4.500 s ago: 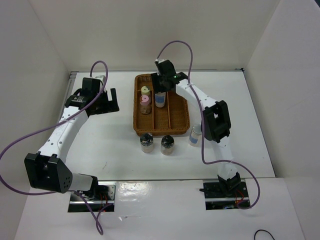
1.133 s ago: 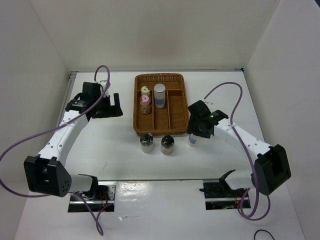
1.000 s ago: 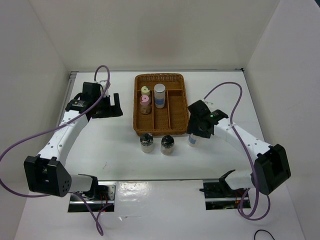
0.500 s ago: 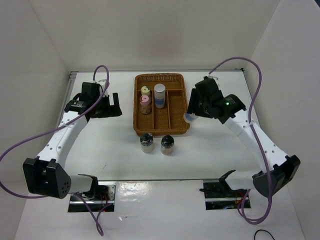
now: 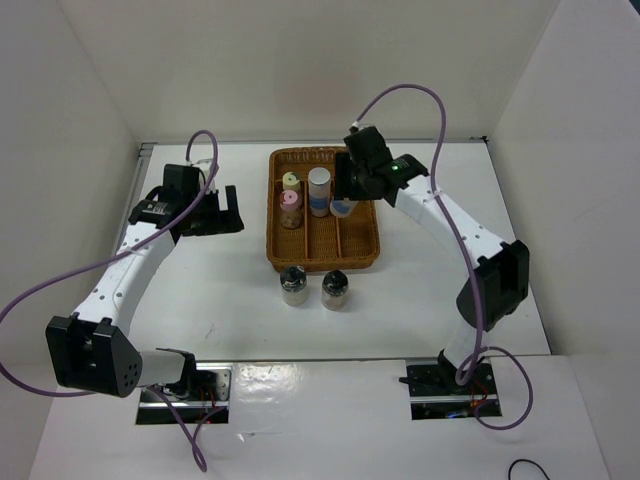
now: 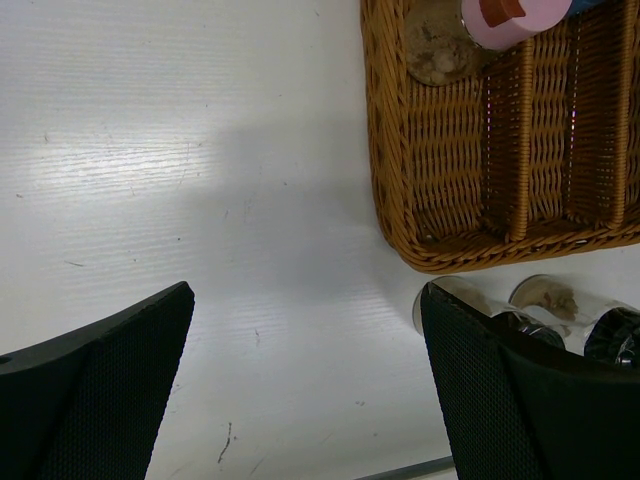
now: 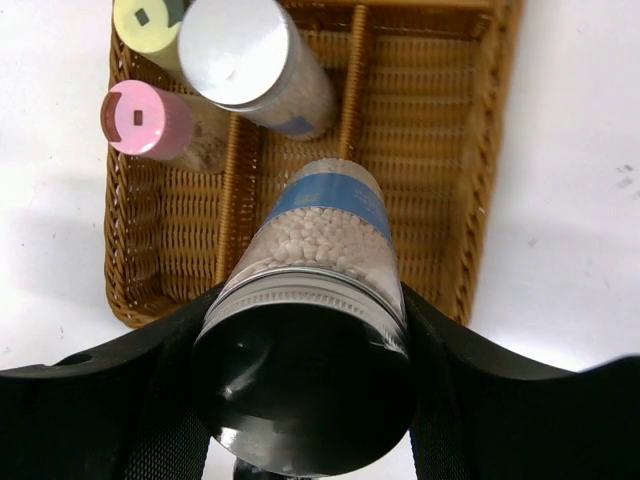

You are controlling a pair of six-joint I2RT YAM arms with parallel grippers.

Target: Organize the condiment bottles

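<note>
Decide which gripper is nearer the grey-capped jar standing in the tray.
Right. The right gripper, holding another blue-labelled jar, is beside the grey-capped jar, over the tray; the left gripper is over the table, left of the tray.

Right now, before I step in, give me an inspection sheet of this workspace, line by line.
Surface: white table, faint scuffs, with a wicker tray at its middle.
Job's things: yellow-capped jar, pink-capped jar and grey-capped jar stand in the tray; second grey-capped jar is held over it; black-capped jars stand on the table in front of the tray.
Clutter: nothing seen.
End effectors: right end effector shut on the second grey-capped jar; left end effector open over bare table left of the tray.
Cables: purple cables loop off each arm, clear of the jars.
Surroundings: white walls on three sides.
</note>
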